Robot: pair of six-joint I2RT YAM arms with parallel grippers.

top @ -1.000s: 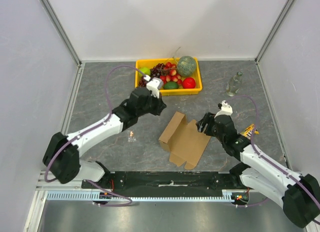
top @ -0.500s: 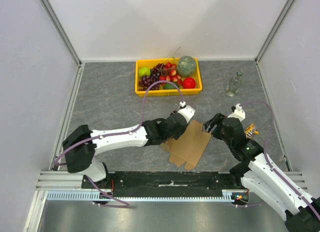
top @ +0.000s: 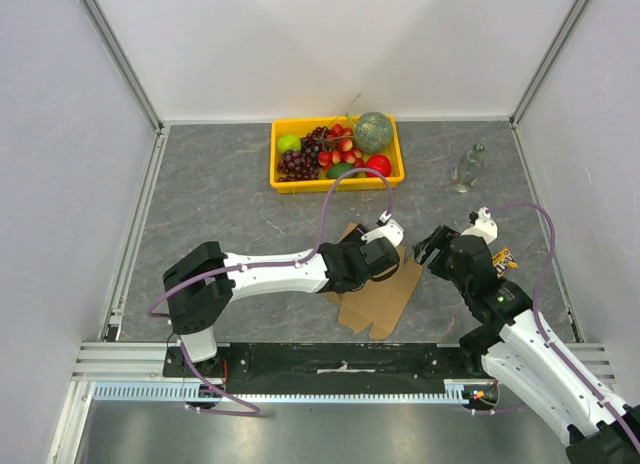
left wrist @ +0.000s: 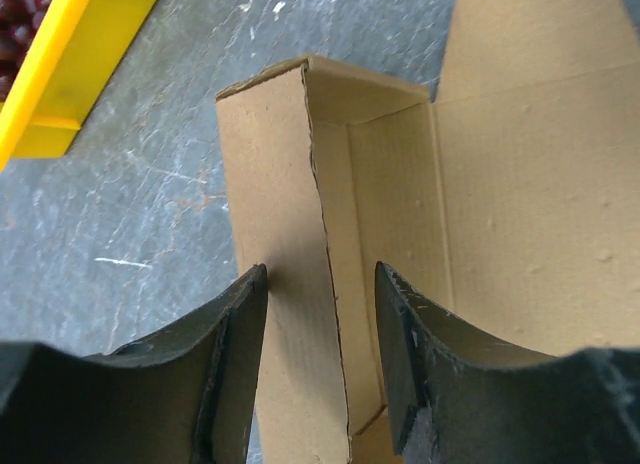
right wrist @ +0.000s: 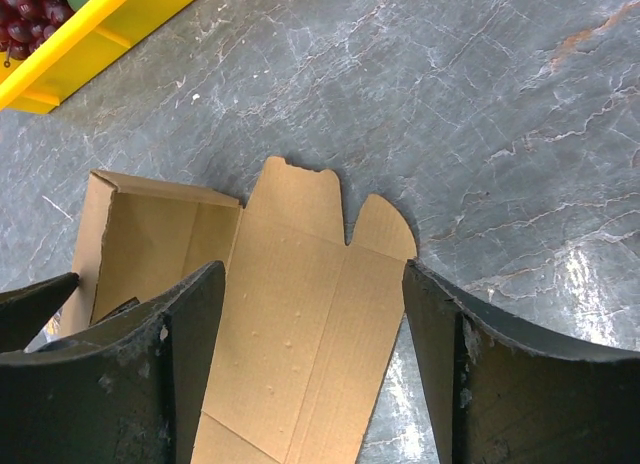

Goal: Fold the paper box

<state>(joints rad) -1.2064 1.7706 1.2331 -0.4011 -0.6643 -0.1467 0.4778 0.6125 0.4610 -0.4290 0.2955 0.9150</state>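
Near edge: L arm stretches rightward fr its base to mid-table. There the paper box lies on the grey table, half-formed: tray walls up, lid panel flat w/ flaps spread. L gripper is released, jaws apart, straddling one upright wall, one finger outside, one over the tray part. Can't tell if either pad touches the card. R gripper, just right of box, is also released: jaws wide, hovering over the flat lid panel w/ its rounded flaps, holding nothing. Further back: yellow crate w/ fruit, well apart fr box. Clear bottle at far right.
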